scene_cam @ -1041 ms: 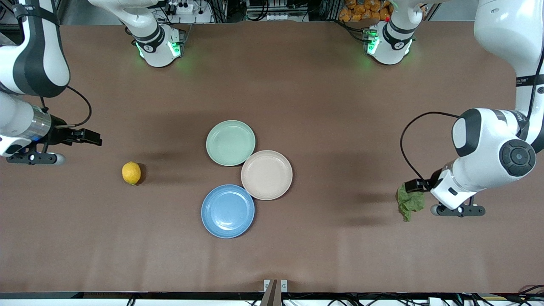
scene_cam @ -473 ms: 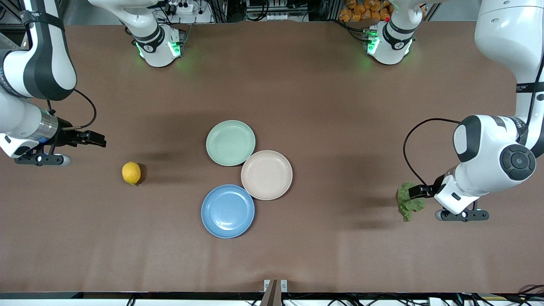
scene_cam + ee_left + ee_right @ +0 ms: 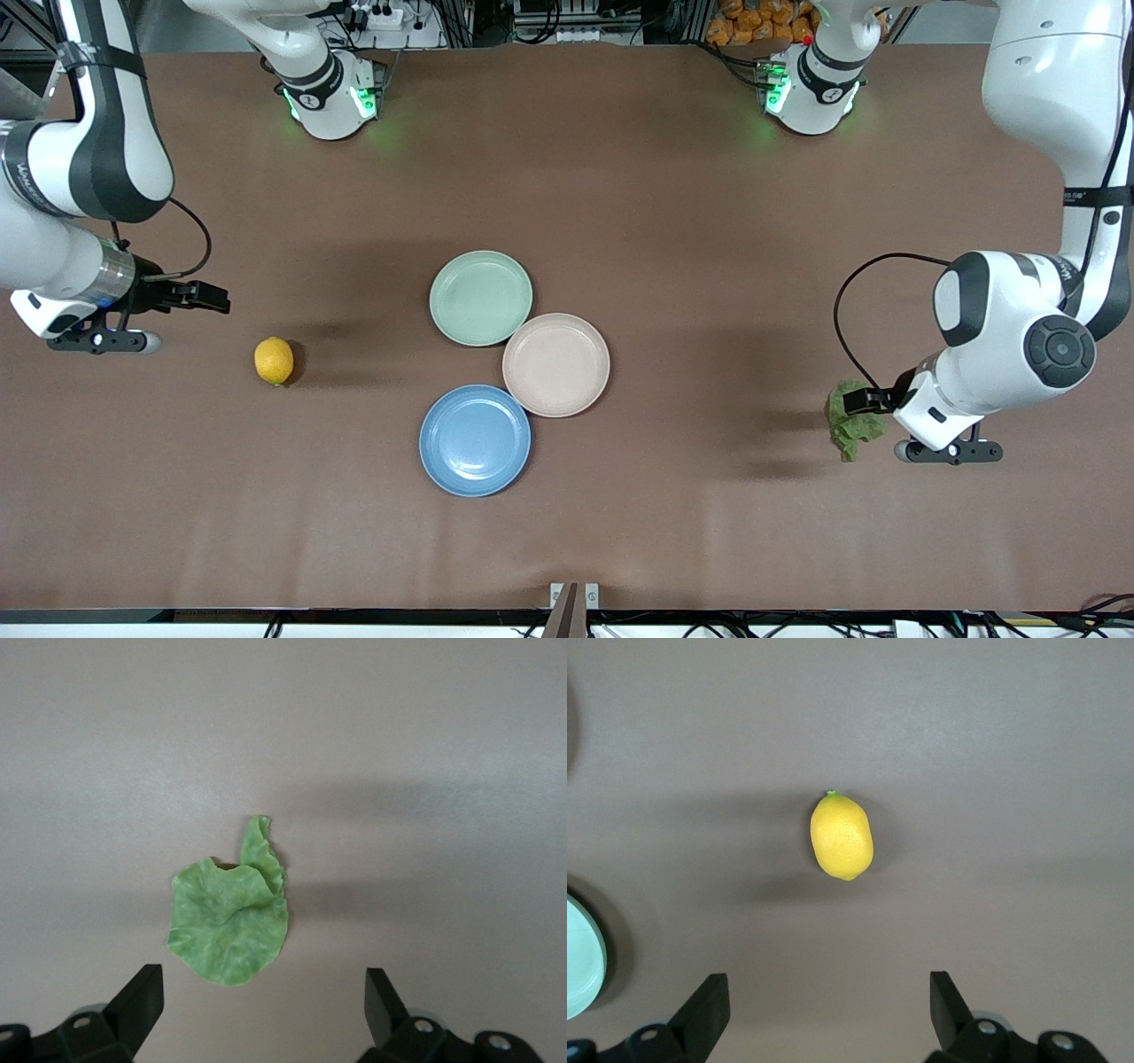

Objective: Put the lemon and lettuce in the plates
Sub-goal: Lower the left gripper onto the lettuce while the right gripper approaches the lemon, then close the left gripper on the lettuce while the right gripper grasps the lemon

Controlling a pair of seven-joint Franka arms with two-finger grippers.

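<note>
At mid-right of the front view, the left gripper (image 3: 257,1010) is hovering, fingers spread, over the lettuce (image 3: 855,430); the right gripper (image 3: 824,1010), fingers likewise spread, is approaching the lemon (image 3: 274,361). Each should centre before descending.

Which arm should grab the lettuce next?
Left: the open left gripper is up over the lettuce at its end of the table. The open right gripper is up near the lemon.

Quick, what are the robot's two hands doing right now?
Left gripper: open, holding nothing, above the lettuce.
Right gripper: open, holding nothing, above the lemon.
</note>
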